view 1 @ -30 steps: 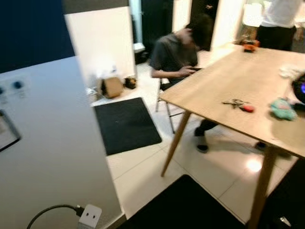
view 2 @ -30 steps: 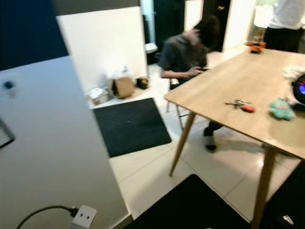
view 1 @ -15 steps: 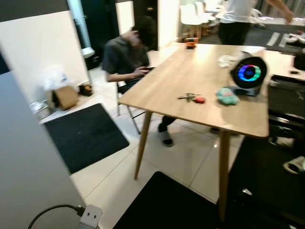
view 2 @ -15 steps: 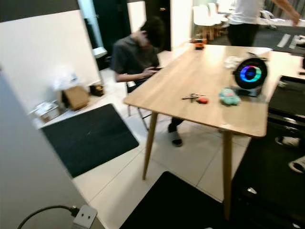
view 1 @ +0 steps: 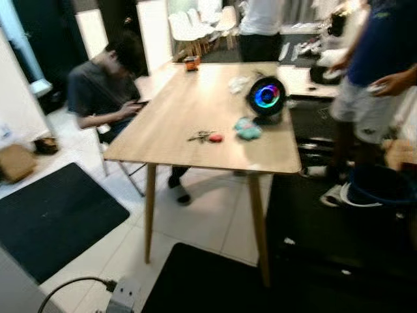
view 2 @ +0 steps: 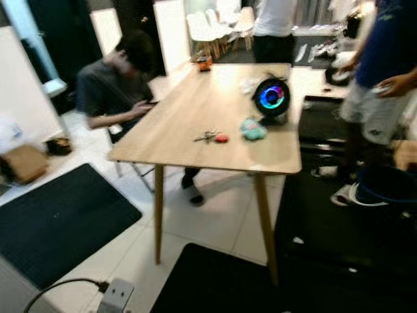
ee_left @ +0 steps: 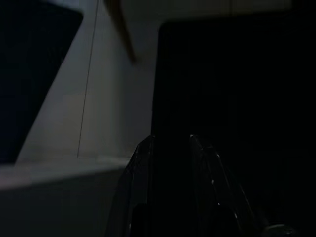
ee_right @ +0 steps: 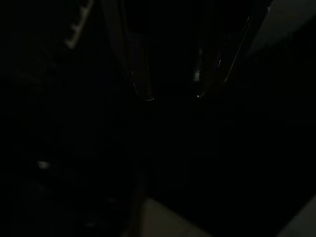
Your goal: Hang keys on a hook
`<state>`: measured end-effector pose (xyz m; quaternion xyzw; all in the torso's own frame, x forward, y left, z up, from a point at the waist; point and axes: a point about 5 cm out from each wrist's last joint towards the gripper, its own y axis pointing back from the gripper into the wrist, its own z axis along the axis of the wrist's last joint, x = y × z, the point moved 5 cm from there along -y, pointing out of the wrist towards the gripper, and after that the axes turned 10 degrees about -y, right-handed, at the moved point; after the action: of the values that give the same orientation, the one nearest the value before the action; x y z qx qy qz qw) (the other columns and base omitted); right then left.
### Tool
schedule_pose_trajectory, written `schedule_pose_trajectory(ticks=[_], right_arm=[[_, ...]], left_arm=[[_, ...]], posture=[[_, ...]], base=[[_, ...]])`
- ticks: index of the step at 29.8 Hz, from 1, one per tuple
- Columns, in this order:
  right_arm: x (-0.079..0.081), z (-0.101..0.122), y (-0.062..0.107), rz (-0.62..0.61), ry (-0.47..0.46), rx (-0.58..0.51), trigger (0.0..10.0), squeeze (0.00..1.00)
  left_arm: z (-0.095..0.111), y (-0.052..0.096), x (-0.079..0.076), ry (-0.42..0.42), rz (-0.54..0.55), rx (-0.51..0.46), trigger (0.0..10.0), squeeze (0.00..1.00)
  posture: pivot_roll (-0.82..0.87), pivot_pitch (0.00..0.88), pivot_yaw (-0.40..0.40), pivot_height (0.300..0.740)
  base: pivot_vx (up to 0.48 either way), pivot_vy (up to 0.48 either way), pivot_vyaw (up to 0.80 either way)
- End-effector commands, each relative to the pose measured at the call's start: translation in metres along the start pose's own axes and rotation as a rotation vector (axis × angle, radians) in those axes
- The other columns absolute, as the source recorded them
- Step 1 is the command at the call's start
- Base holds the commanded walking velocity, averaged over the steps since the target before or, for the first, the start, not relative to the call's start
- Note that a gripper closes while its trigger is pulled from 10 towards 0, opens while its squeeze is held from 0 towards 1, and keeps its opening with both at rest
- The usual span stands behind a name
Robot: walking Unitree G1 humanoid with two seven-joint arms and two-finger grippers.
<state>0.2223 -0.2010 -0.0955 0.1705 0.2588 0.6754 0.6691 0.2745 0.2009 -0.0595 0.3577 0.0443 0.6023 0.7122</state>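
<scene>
Your keys point(view 1: 201, 136) lie on the wooden worktop point(view 1: 169, 120) just beside a red fob point(view 1: 215, 137), long axis toward it, ahead and well apart from both arms. The left end effector point(ee_left: 170, 140) and right end effector point(ee_right: 173, 96) hang low, fingers slightly spread, holding nothing. Neither is clearly nearer, and you must walk to the worktop's near edge first.

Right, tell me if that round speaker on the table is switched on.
On: the round speaker on the wooden table shows a glowing multicoloured ring on its face.
</scene>
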Motion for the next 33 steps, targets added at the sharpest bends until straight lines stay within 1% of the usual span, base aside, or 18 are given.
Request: schedule_pose_trajectory(ticks=[1,13,16,22,27,28,30,31,33], right_arm=[[0.008,-0.010,0.004,0.012,-0.021,0.033,10.0,0.00],[0.008,-0.011,0.004,0.014,-0.019,0.031,10.0,0.00],[0.008,-0.010,0.004,0.014,-0.020,0.028,10.0,0.00],[0.010,-0.006,0.003,0.021,-0.008,0.009,10.0,0.00],[0.022,0.012,-0.002,0.073,0.037,-0.061,10.0,0.00],[0.022,0.012,-0.002,0.073,0.037,-0.061,10.0,0.00],[0.033,0.027,-0.007,0.118,0.063,-0.111,10.0,0.00],[0.033,0.027,-0.007,0.118,0.063,-0.111,10.0,0.00],[0.045,0.040,-0.010,0.162,0.090,-0.145,10.0,0.00]], left_arm=[[-0.020,0.006,-0.004,-0.003,-0.014,0.060,10.0,0.00],[-0.021,0.006,-0.005,-0.001,-0.014,0.062,10.0,0.00],[-0.021,0.007,-0.005,-0.001,-0.014,0.061,10.0,0.00],[-0.018,0.007,-0.004,-0.006,-0.008,0.046,10.0,0.00],[-0.006,0.006,0.010,-0.018,0.033,0.000,10.0,0.00],[-0.006,0.006,0.010,-0.018,0.033,0.000,10.0,0.00],[-0.003,0.007,0.018,-0.014,0.044,-0.015,10.0,0.00],[-0.003,0.007,0.018,-0.014,0.044,-0.015,10.0,0.00],[-0.006,0.011,0.019,-0.012,0.029,-0.016,10.0,0.00]], posture=[[0.05,0.103,0.112,0.740],[0.05,0.106,0.111,0.740],[0.05,0.106,0.112,0.740],[0.05,0.107,0.110,0.740],[0.05,0.106,0.108,0.740],[0.05,0.106,0.108,0.740],[0.07,0.106,0.094,0.740],[0.07,0.106,0.094,0.740],[0.09,0.103,0.079,0.740]], base=[[0.000,0.000,-0.78],[0.000,0.000,-0.78],[0.000,0.000,-0.47],[0.000,0.000,0.00],[0.000,0.000,0.00],[0.000,0.000,0.00],[0.000,0.000,0.00],[0.000,0.000,0.00],[0.000,0.000,0.00]])
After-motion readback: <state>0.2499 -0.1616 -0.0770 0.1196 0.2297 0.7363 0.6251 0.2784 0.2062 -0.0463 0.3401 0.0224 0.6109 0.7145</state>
